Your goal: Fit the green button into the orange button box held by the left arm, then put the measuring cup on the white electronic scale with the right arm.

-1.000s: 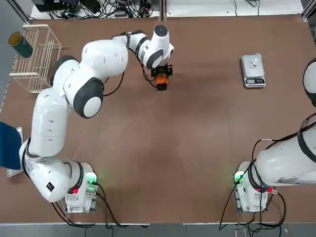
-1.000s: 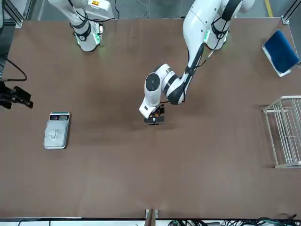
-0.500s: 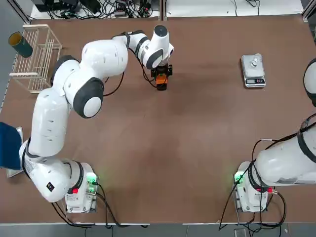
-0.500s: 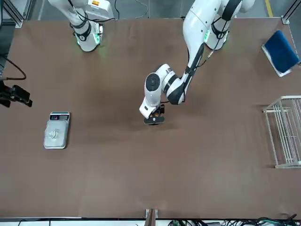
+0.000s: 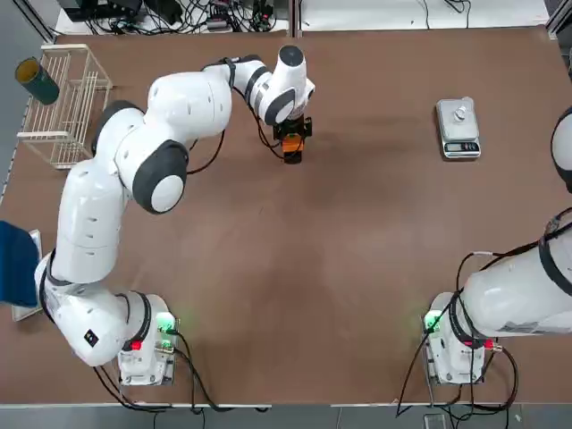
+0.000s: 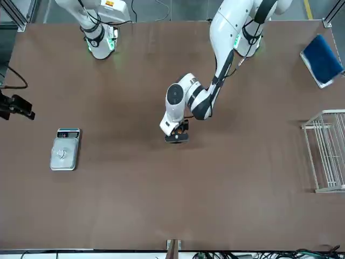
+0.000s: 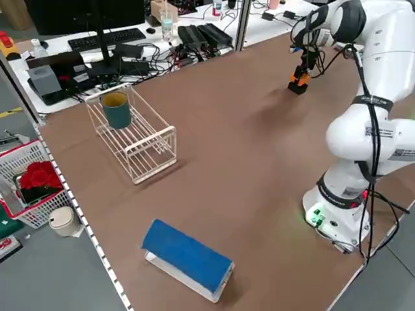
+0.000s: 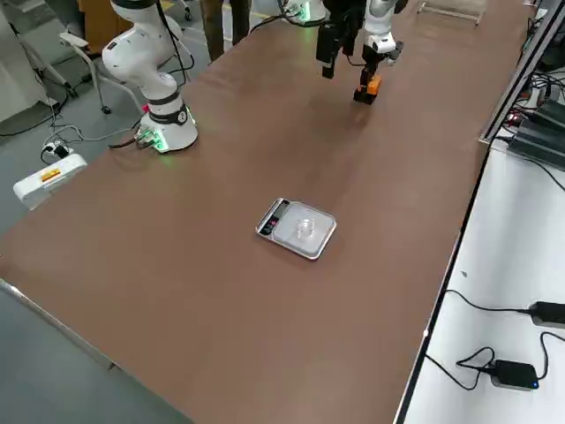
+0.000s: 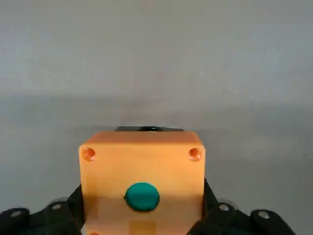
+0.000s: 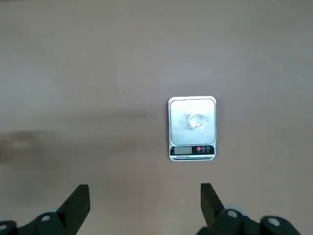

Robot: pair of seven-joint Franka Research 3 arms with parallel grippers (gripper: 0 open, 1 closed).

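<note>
My left gripper [image 5: 292,136] is shut on the orange button box [image 5: 292,147] at the far middle of the table, with the box low over the brown tabletop. In the left wrist view the green button [image 9: 142,197] sits in the round hole of the orange button box [image 9: 142,171], dark fingers [image 9: 217,215] on both sides. The white electronic scale [image 5: 458,128] lies at the far right, with the clear measuring cup [image 5: 460,113] on its silvery plate. My right gripper [image 10: 144,188] hangs open high above the table, empty, the scale [image 10: 191,128] and cup [image 10: 196,121] below it.
A white wire rack [image 5: 67,103] with a dark green cup [image 5: 37,80] on it stands at the far left corner. A blue-covered object [image 5: 16,264] lies at the table's left edge. Cables and equipment [image 5: 179,13] line the desk beyond the far edge.
In the front view my right gripper has drifted slightly further out towards the robot's right. The left gripper with the orange box has stayed almost still.
</note>
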